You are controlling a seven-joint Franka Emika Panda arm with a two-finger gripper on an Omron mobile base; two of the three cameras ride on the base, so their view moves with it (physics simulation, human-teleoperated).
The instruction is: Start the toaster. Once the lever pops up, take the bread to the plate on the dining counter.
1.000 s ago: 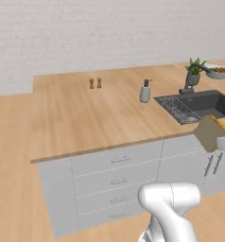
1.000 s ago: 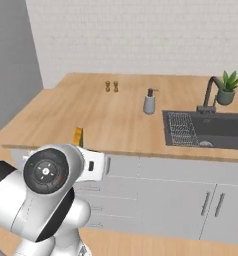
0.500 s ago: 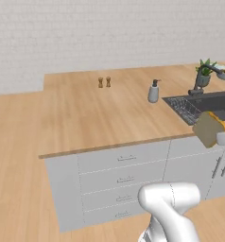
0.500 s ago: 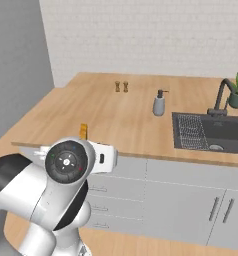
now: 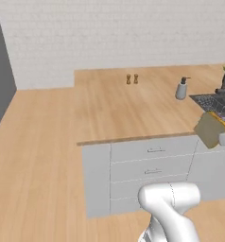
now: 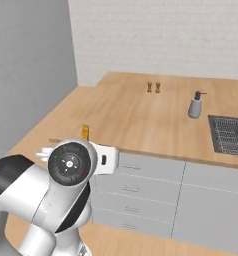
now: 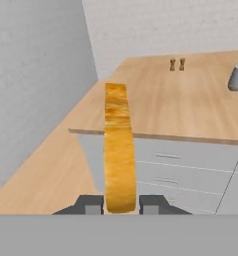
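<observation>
While my gripper pinches the bread edge-on by its crust, I judge it light, stiff, crumbly: hold gently.

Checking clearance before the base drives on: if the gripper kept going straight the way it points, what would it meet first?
The gripper, holding the bread, seems aimed at the dining counter; probably its near edge or the grey drawer fronts below, though depth is unclear.
</observation>
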